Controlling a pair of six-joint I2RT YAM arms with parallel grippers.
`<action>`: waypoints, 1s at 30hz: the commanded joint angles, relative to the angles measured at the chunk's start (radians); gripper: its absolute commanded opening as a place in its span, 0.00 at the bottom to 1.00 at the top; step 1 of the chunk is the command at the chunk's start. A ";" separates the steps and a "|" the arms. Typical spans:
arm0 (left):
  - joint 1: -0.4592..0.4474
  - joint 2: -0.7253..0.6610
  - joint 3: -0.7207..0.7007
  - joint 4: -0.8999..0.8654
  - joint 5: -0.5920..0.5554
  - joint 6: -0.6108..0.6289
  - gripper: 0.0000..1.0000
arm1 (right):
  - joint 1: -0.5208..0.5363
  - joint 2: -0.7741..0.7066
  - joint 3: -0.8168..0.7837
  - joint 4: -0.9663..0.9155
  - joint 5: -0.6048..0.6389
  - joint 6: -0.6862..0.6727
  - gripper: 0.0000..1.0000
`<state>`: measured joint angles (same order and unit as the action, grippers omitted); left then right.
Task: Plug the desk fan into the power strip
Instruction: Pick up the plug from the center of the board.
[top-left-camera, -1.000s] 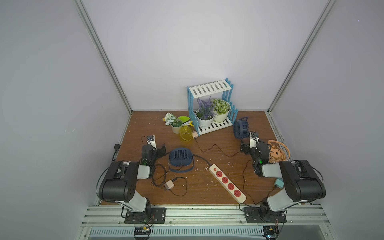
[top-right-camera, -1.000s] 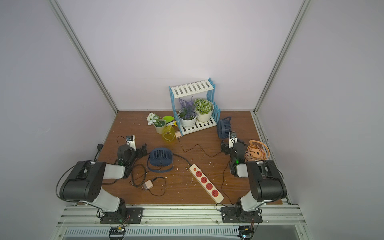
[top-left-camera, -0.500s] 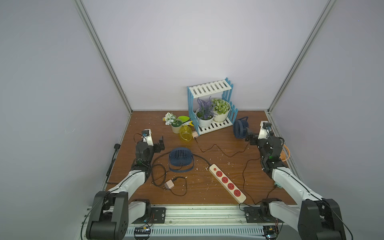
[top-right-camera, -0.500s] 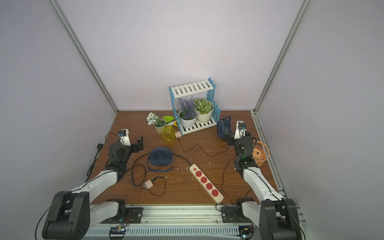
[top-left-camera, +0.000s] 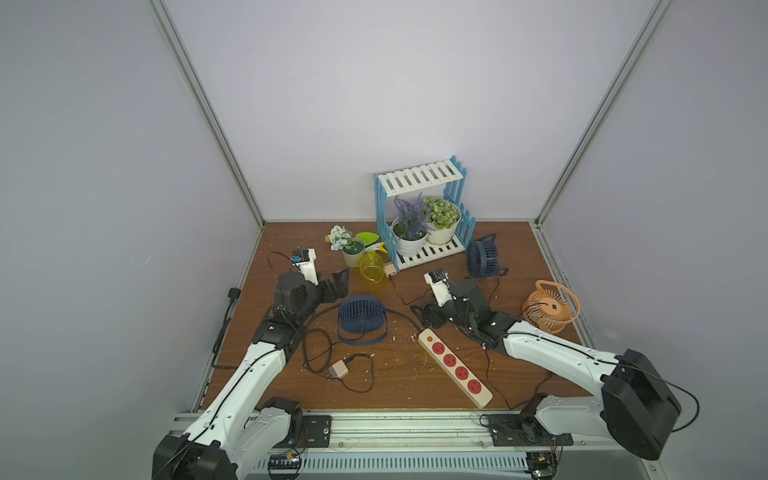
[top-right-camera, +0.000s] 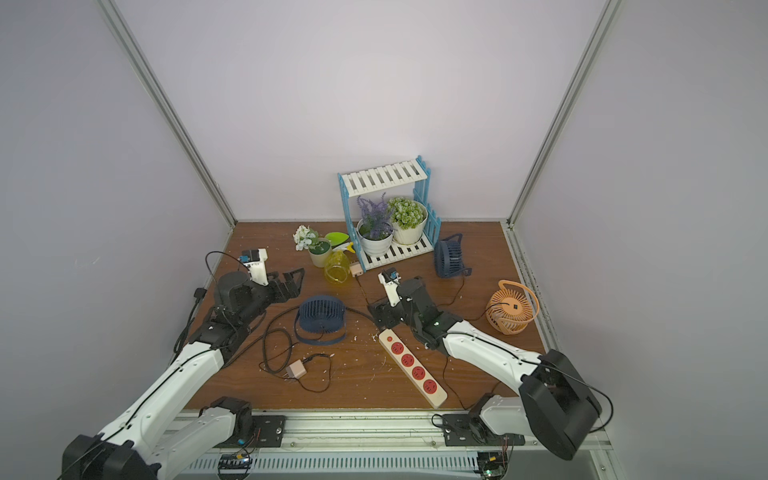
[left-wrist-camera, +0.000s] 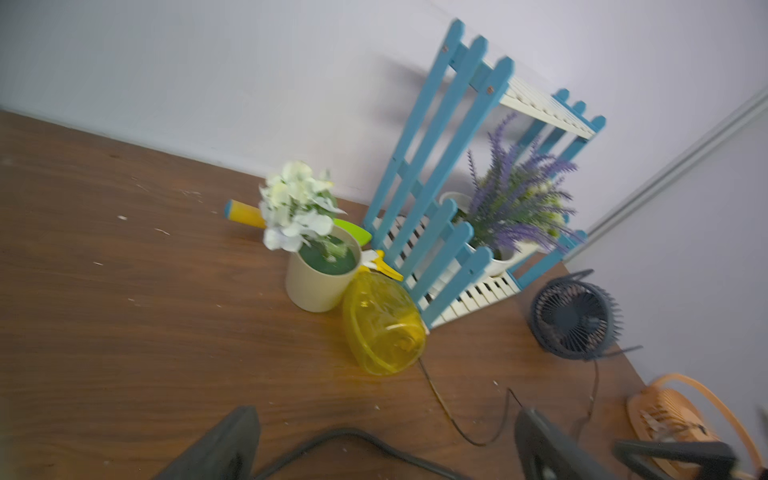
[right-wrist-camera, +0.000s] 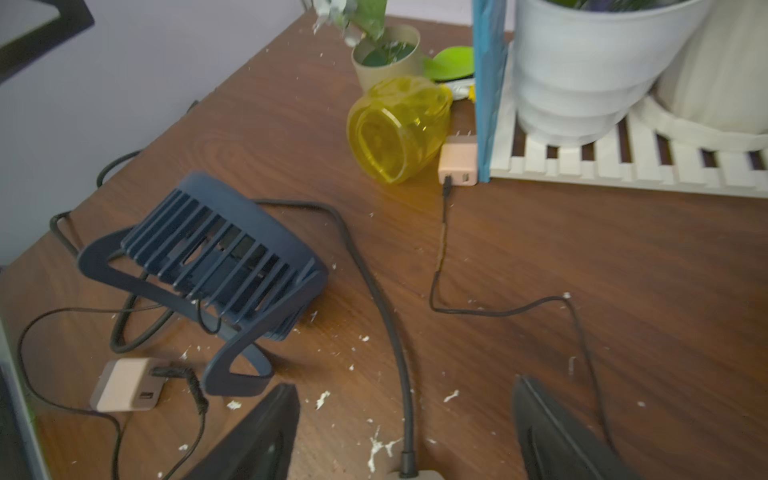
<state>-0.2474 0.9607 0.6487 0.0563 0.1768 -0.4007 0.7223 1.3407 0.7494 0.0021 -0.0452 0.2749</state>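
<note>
— Where does the power strip (top-left-camera: 455, 365) lie?

— Flat on the wooden table (top-left-camera: 399, 384), slanting, with its four red sockets facing up. Its button end sits just below the right gripper (top-left-camera: 424, 318). That gripper's fingers are spread apart, and the strip's thick black cord (right-wrist-camera: 410, 415) runs between them without touching either. The left gripper (top-left-camera: 338, 282), well to the strip's left, is spread wide and holds nothing.

— Which containers stand beyond the strip?

— A blue-and-white rack (top-left-camera: 419, 178) carries two on its lower tier: a white pot (top-left-camera: 409, 245) of purple lavender and a cream pot (top-left-camera: 444, 237) of pale green blooms. Further left, a beige pot (top-left-camera: 352, 257) holds white flowers. A yellow spray bottle (top-left-camera: 372, 268) lies on its side just beside that pot.

— Is there room around the strip?

— Bare wood lies on the strip's left, as far as a pink adapter (top-left-camera: 338, 369) and its looped wire. The strip's near end almost reaches the table's front edge. A navy fan (top-left-camera: 360, 318) lies tipped over, left of the button end. An orange fan (top-left-camera: 548, 307) stands to the strip's right, near the table's side edge.
</note>
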 joint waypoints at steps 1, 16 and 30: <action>-0.095 0.010 0.065 -0.148 0.036 -0.033 0.99 | 0.052 0.086 0.056 -0.011 0.086 0.041 0.79; -0.214 -0.044 0.041 -0.176 -0.072 -0.063 0.99 | -0.024 0.603 0.468 -0.068 0.125 -0.107 0.60; -0.216 -0.118 0.039 -0.278 -0.097 -0.080 0.99 | -0.077 0.889 0.776 -0.177 0.060 -0.121 0.45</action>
<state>-0.4534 0.8646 0.6891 -0.1814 0.1001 -0.4675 0.6491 2.1853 1.4872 -0.1261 0.0349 0.1528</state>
